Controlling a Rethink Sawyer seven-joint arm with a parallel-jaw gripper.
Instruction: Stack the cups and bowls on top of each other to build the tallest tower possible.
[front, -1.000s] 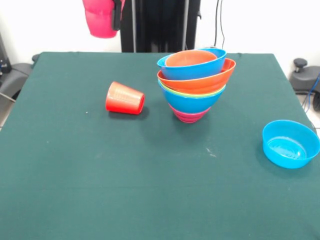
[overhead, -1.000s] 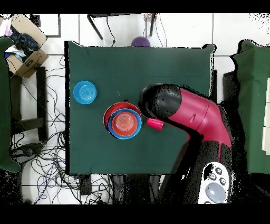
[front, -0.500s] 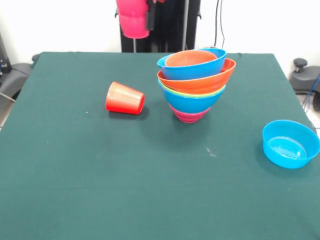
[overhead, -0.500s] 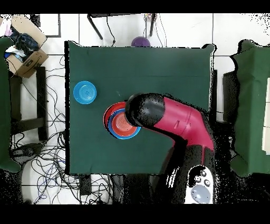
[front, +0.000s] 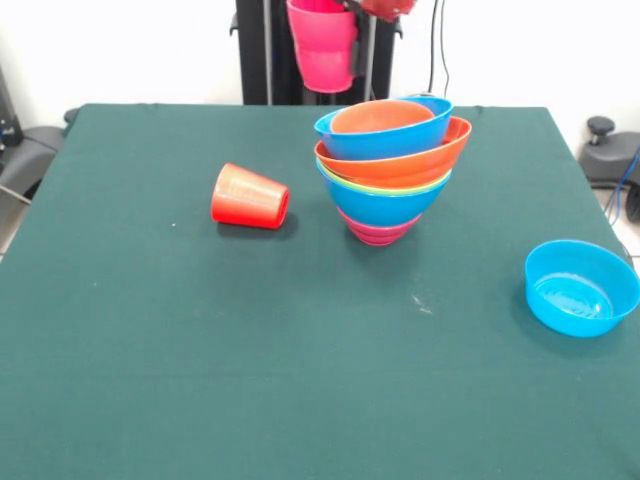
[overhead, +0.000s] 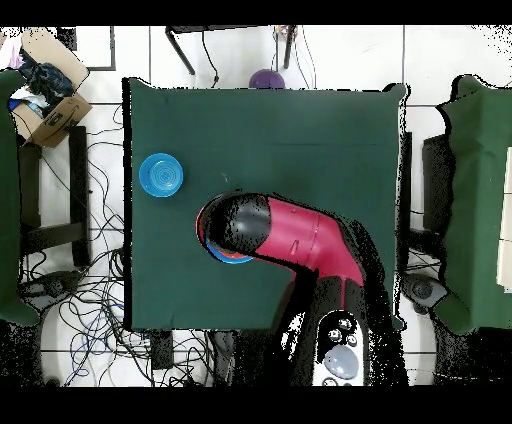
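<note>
Pincer (front: 335, 45) pinches the pink cup (front: 322, 50), held above the tower (front: 390, 165). Red cup (front: 250, 197) lies tipped on the bench (front: 200, 350).

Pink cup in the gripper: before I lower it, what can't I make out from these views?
- Front view: the pink cup is cut off at the top edge, so the jaws' hold is hidden.
- Overhead view: the arm covers the cup and most of the tower.

pink cup (front: 324, 47) carried rightward in front view, arm (overhead: 290, 235) now covering the tower (front: 388, 165)
</note>
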